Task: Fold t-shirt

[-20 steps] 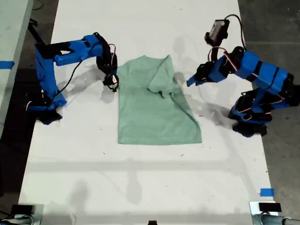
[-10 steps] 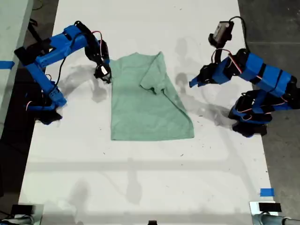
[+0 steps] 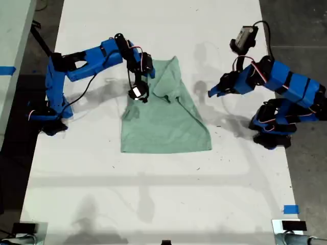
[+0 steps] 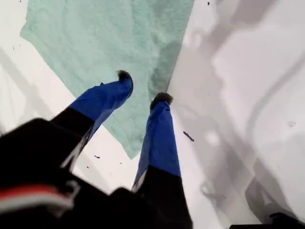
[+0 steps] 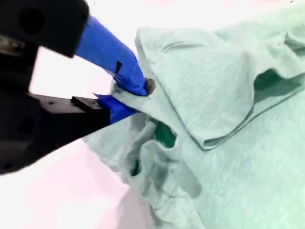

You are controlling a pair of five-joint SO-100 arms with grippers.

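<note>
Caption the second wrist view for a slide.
My second gripper pinches a bunched fold of the mint-green t-shirt above the white table.

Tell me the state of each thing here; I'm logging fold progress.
t-shirt: partly folded on the white table, one side doubled over, an edge lifted and bunched.
my second pincer: shut on the t-shirt's edge, over the cloth.
my first pincer: open, empty, off the cloth at the exterior view's right.
</note>
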